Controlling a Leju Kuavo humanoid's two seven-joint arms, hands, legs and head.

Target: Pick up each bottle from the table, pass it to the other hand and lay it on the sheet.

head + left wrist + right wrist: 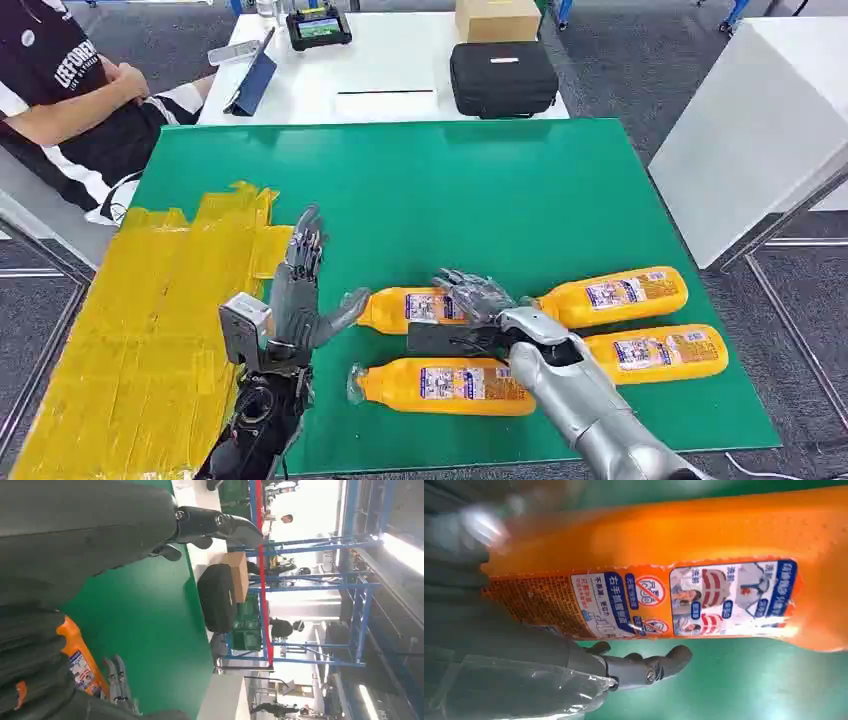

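Four orange bottles (612,294) around the right hand (480,296), spread; left hand (300,290) spread

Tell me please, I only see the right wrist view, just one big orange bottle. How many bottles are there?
Observer: Four bottles lie on the green table.
Operator: Is any on the sheet?
Observer: No, the yellow sheet has no bottle on it.
Operator: Where's the left robot hand?
Observer: The left robot hand is raised beside the sheet's edge, fingers apart, holding nothing.
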